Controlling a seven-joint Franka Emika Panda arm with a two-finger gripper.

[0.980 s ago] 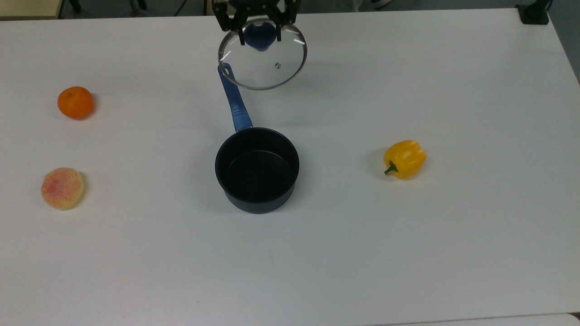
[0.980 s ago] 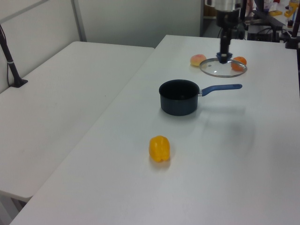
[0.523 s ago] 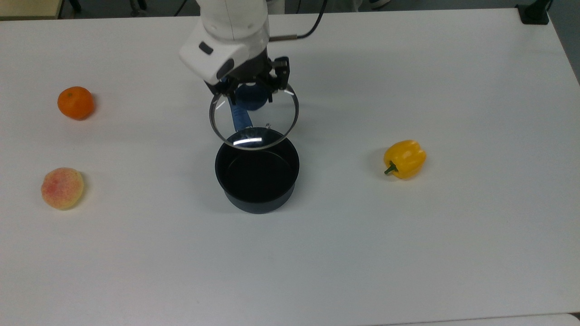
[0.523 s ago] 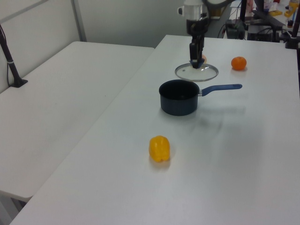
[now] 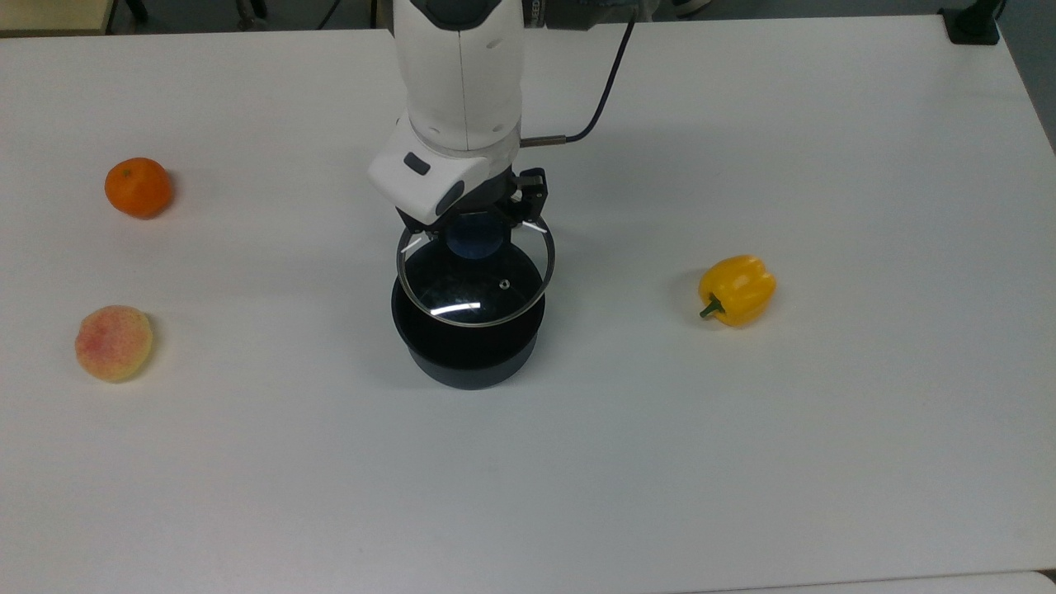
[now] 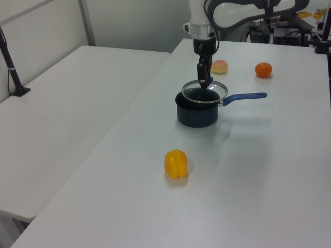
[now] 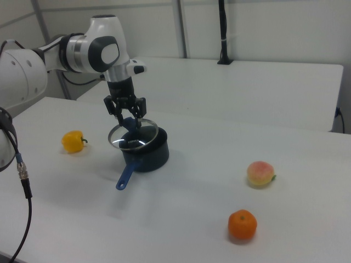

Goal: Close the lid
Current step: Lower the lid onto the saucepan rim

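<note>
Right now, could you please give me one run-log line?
gripper: shut on blue knob | round clear glass lid: held above black saucepan, not seated

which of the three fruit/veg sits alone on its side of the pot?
The yellow pepper. In the top view it sits right of the pot; the orange and peach are both left.

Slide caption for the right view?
Gripper holds the round clear glass lid by its blue knob just above the black saucepan.
</note>
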